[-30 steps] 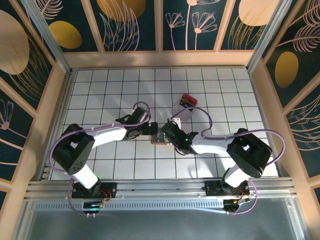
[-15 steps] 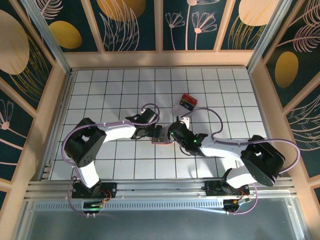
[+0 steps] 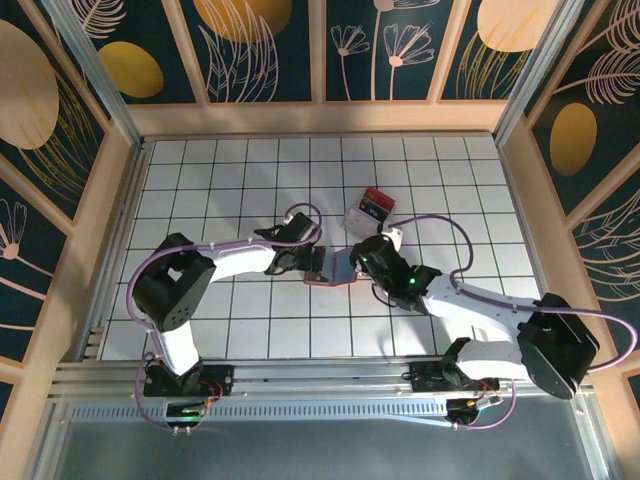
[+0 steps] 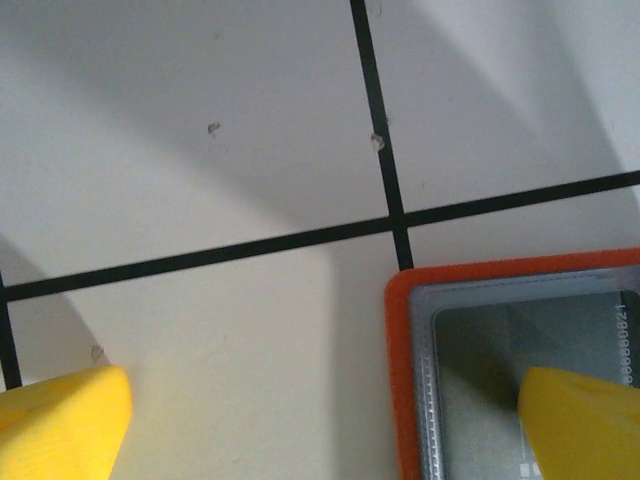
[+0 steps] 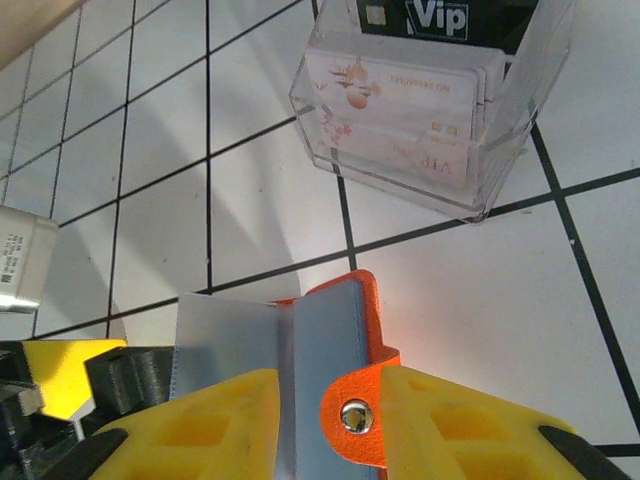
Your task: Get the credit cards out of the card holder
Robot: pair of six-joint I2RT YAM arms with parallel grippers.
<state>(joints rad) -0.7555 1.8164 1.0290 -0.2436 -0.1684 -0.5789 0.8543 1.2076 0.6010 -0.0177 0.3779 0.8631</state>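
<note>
The orange-red card holder lies on the white tiles between both grippers, opened like a book. In the right wrist view its blue-grey leaf and orange cover with a metal snap tab stand up between my yellow fingers; my right gripper is closing on that cover. My left gripper is open, one finger over the holder's grey inside, the other on the bare tile. A card with printed digits shows in the pocket inside the orange rim. The left gripper and the right gripper meet at the holder.
A clear box with red, black and white cards stands just beyond the holder, close to my right wrist. A wooden frame walls the tiled floor on three sides.
The right arm has swung its elbow out to the right and the holder's cover has been raised. The left gripper has moved in onto the holder's left half.
</note>
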